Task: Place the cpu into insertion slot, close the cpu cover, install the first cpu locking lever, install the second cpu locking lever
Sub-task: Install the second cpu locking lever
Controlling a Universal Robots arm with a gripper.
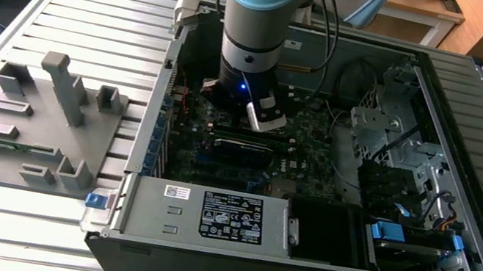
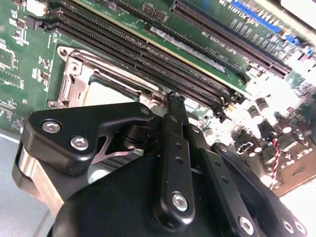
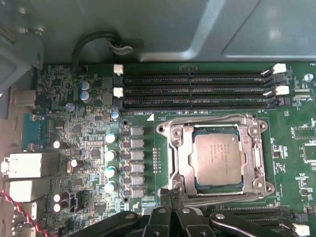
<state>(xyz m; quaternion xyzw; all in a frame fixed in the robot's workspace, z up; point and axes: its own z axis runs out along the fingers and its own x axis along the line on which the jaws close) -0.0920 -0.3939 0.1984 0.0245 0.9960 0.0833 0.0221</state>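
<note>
Inside open computer case [image 1: 474,169], exterior view: arm reaches down over circuit board [image 1: 311,137], gripper [image 1: 266,121] low above it.

Second wrist view: gripper [image 2: 174,98] fingers pressed together, holding nothing, tip at edge of cpu cover [image 2: 74,84].

First wrist view: cpu [image 3: 216,158] seated in insertion slot [image 3: 186,181], cpu cover [image 3: 180,143] framing it, memory slots [image 3: 195,90] alongside, gripper [image 3: 171,193] just beside cover's rim.
</note>
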